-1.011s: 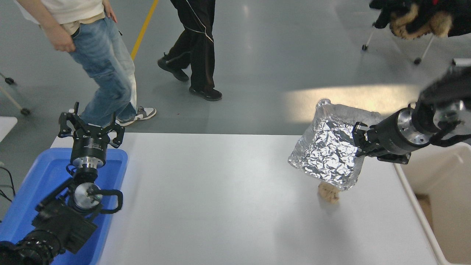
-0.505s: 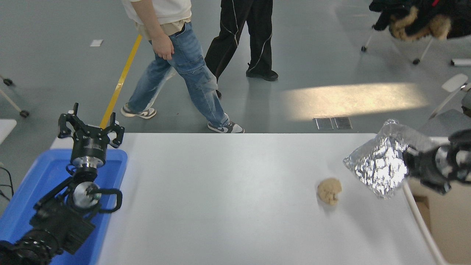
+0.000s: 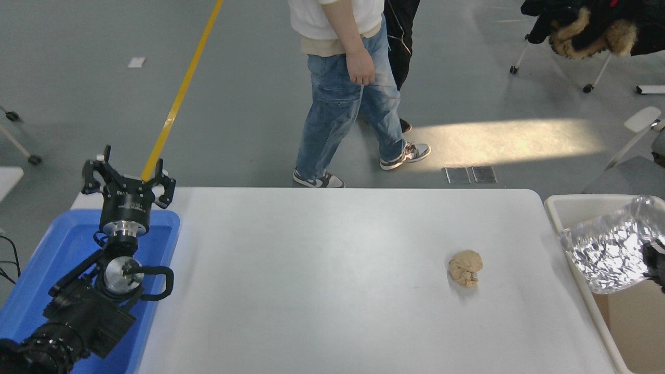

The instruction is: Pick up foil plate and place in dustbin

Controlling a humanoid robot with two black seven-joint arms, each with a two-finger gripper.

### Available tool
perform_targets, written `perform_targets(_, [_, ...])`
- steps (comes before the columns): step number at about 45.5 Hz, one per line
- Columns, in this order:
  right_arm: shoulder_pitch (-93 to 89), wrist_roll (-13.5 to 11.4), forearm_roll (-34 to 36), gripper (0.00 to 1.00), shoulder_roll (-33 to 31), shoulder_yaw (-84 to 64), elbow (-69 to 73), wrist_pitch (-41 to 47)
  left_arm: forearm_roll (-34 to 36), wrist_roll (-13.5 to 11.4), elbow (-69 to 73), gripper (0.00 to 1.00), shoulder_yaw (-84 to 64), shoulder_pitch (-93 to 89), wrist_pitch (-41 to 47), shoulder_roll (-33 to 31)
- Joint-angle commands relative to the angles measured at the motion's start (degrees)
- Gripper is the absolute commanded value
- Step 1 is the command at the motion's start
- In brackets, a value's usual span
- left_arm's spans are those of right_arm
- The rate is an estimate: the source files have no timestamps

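At the lower left, the left arm is sitting parked over a blue plastic tray (image 3: 62, 244) that is lying against the left edge of the white counter (image 3: 332, 291). The left gripper (image 3: 128, 179) is pointing away from the camera past the tray's far rim, with its fingers (image 3: 93, 176) spread apart and holding nothing.

Moving rightward, the counter's broad middle is lying bare from near edge to far edge, giving wide open room. Beyond the far edge, a person in blue jeans (image 3: 343, 98) is walking across the grey floor, with a yellow floor line (image 3: 179, 93) running diagonally to their left.

Further right, a small tan lumpy ball (image 3: 465, 267) is resting on the counter, well apart from its far edge and near its right edge.

Past the counter's right edge, the cream dustbin (image 3: 582, 205) is standing just beside it, its rim running along that edge. The foil plate (image 3: 610, 249) is hanging tilted over the dustbin's open mouth, its left corner overlapping the line of the rim. The right gripper (image 3: 655, 262) is only barely showing at the picture's right edge, touching the foil plate's right end; whether its fingers are clamped cannot be told.
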Motion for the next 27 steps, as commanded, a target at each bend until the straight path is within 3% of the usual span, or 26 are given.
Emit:
perform_targets(1, [-8.29,0.01,0.31,0.0,5.09,5.12,-11.21,-0.29,0.0,-0.02,0.08,0.99,0.03,-0.09,0.0,0.0])
perform_targets(8, [-8.29,0.01,0.31,0.02,5.53,5.47,-11.39,-0.47,0.0,-0.02,0.08,0.99,0.03,-0.09,0.0,0.0])
perform_targets(10, [-8.29,0.01,0.05,0.33,5.53,5.47,-11.65,-0.64,0.0,0.07,0.0,0.99,0.03,-0.09,0.0,0.0])
perform_targets(11, [-8.29,0.1,-0.13,0.76,5.53,5.47,-12.26,-1.42,-0.09,-0.02,0.0,0.99,-0.06,0.0,0.0,0.0])
perform_targets(12, [-8.29,0.1,-0.04,0.97,5.53,5.47,-12.79,-2.22,0.0,-0.02,0.0,0.99,0.03,-0.08,0.0,0.0])
perform_targets(13, [-8.29,0.1,0.13,1.0,5.7,5.47,-13.23,-3.01,0.0,-0.02,0.08,0.99,0.03,-0.09,0.0,0.0])
perform_targets(27, [-7.85,0.1,-0.57,1.0,6.49,5.47,-13.59,-3.28,0.0,-0.02,0.0,0.99,0.03,-0.09,0.0,0.0])
